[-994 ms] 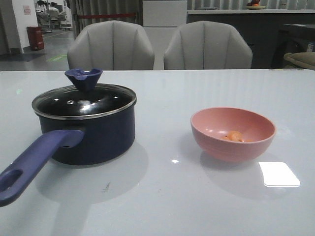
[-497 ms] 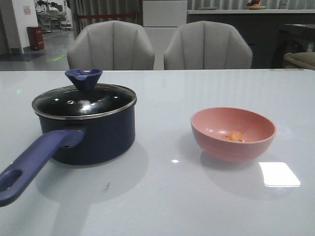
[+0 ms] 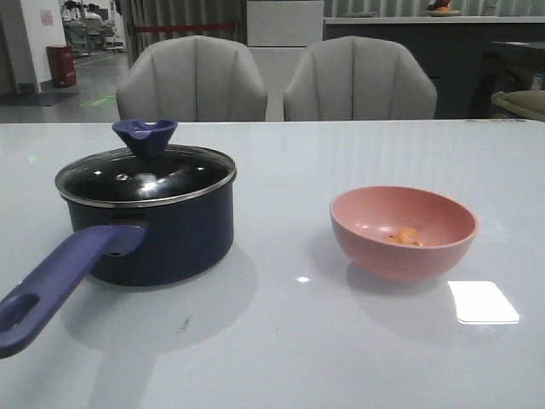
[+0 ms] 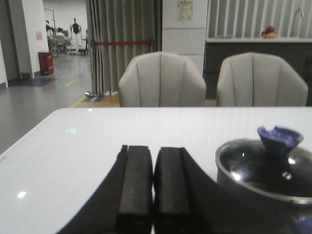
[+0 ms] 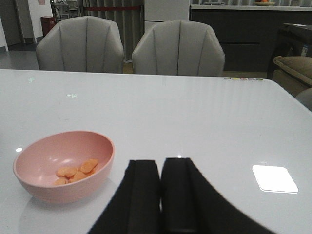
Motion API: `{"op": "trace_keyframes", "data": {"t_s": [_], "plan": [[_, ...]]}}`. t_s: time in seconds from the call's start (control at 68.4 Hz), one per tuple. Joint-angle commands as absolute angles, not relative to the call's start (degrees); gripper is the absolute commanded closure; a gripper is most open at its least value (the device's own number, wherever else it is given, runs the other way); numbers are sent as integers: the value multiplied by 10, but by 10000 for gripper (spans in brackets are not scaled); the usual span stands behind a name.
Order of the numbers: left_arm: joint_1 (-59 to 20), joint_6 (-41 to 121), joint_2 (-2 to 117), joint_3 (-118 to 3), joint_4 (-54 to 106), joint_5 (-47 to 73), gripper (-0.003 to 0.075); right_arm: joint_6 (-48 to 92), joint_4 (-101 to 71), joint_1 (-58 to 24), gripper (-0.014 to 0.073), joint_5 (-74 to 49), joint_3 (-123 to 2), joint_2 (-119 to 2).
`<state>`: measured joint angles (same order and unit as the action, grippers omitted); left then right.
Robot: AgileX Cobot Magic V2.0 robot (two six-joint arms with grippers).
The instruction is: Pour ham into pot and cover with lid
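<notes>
The dark navy pot [image 3: 157, 239] stands at the left of the white table with its long purple-blue handle [image 3: 60, 283] pointing toward the front left. The glass lid [image 3: 145, 176] with its navy knob [image 3: 145, 136] sits on the pot; both show in the left wrist view [image 4: 265, 165]. A few orange ham pieces [image 3: 406, 236] lie in a pink bowl [image 3: 403, 232] at the right, also in the right wrist view [image 5: 75, 171]. My left gripper [image 4: 153, 151] is shut and empty, to the left of the pot. My right gripper [image 5: 161, 165] is shut and empty, to the right of the bowl.
Two grey chairs [image 3: 192, 81] [image 3: 359, 81] stand behind the table's far edge. A bright light patch [image 3: 483, 302] reflects on the tabletop at the front right. Neither arm shows in the front view.
</notes>
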<state>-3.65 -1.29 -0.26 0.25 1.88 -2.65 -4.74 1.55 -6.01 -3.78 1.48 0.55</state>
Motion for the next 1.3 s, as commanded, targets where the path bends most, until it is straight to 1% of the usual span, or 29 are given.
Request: {"op": "trace_keyframes", "data": {"t_s": [0.0,0.058,0.219,0.395,0.497,0.848,0.921,1.008,1.096,1.111,1.14,1.155,1.169,1.213,1.228,1.242,1.286], "plan": [[-37,-16,-13,10,50,-153,607,-44,24,-57,435,4,12,17],[-37,-16,-13,-5,60,-166,607,-44,24,-57,435,4,12,17],[-37,-16,7,-81,59,-93,607,-44,24,-57,435,4,12,17],[-37,-16,76,-177,45,50,607,-44,24,-57,435,4,12,17],[-37,-16,123,-211,41,133,607,-44,24,-57,435,4,12,17],[-37,-16,190,-214,38,153,606,-44,24,-57,435,4,12,17],[-37,-16,196,-214,33,153,591,-44,24,-57,435,4,12,17],[-37,-16,196,-214,32,154,526,-44,24,-57,435,4,12,17],[-37,-16,196,-214,32,156,380,-44,24,-57,435,4,12,17],[-37,-16,196,-214,32,156,336,-44,24,-57,435,4,12,17],[-37,-16,196,-214,32,156,274,-44,24,-57,435,4,12,17],[-37,-16,196,-214,32,156,258,-44,24,-57,435,4,12,17],[-37,-16,196,-215,32,157,211,-44,24,-57,435,4,12,17],[-37,-16,197,-219,32,158,116,-44,24,-57,435,4,12,17],[-37,-16,197,-220,32,159,105,-44,24,-57,435,4,12,17],[-37,-16,200,-224,32,161,69,-44,24,-57,435,4,12,17],[-37,-16,211,-234,32,173,37,-44,24,-57,435,4,12,17]]}}
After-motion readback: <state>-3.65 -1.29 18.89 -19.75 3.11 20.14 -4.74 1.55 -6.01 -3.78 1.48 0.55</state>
